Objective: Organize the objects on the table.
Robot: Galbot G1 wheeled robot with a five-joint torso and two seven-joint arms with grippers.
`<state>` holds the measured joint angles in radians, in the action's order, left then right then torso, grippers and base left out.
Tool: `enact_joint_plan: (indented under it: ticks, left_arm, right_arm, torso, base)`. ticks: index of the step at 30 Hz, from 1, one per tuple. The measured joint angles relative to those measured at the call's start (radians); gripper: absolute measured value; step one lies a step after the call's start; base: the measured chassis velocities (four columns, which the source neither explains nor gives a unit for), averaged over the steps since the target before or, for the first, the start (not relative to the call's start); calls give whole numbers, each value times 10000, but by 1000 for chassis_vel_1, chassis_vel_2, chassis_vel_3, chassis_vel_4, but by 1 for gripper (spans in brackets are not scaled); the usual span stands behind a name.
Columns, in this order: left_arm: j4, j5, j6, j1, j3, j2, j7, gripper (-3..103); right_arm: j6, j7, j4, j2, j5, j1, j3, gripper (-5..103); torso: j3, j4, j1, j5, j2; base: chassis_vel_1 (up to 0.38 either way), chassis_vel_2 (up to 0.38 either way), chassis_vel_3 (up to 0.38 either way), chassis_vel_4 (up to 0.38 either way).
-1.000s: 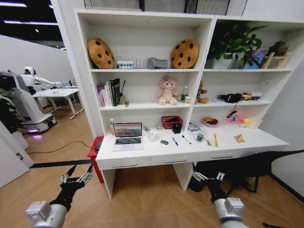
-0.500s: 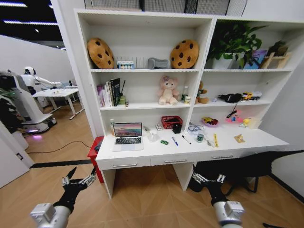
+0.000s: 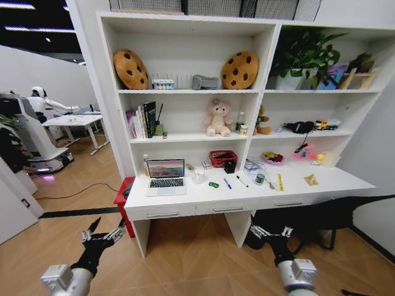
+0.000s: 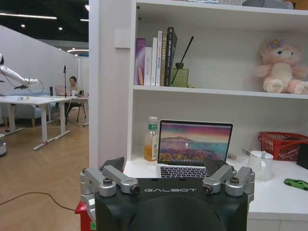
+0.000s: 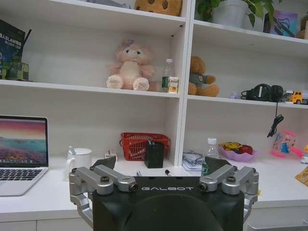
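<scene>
From the head camera, the white desk is standing ahead under its shelving, with the robot set back from it on the wood floor. An open laptop is sitting on the desk's left part. To its right a white mug, a green toy car, a blue pen, a black pen and a round tin are lying in a loose row, none touching. A red basket is sitting behind them against the back panel. The left gripper is hanging low at the lower left, fingers spread wide and holding nothing. The right gripper is hanging low at the lower right, also spread and empty. Both are well short of the desk.

At the left wrist, the left gripper is pointing at the laptop, its fingers parted with nothing between them. A bottle is standing just beside the screen, and the car is resting farther along the desk.

At the right wrist, the right gripper is facing the basket, splayed and empty. The mug is standing between the laptop and the basket.
</scene>
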<state>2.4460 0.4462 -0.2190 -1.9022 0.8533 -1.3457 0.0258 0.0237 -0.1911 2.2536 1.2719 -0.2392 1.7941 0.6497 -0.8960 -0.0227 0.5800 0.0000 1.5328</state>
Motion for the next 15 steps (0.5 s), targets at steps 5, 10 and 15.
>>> enact_joint_plan:
  ticks: [5,10,15]
  left_arm:
    - [0,4,29,-21,58,-9,2,93]
    - [-2,-14,73,-55,50,-120,6,93]
    - [-3,-15,84,-63,60,-133,7,93]
  right_arm:
    - [-65,18,-39,109,6,-22,-64,100]
    - [-136,24,-42,169,38,32,-108,100]
    - [-194,57,-27,157,39,26,-83,100]
  torso:
    - [0,0,-2,1,2]
    - [-1,1,1,0,-1]
    - [-1,0,2,-4,-1]
  base:
    - [-108,77,105,-105]
    - [-188,195,206,-189]
    - [-222,243,256,-229]
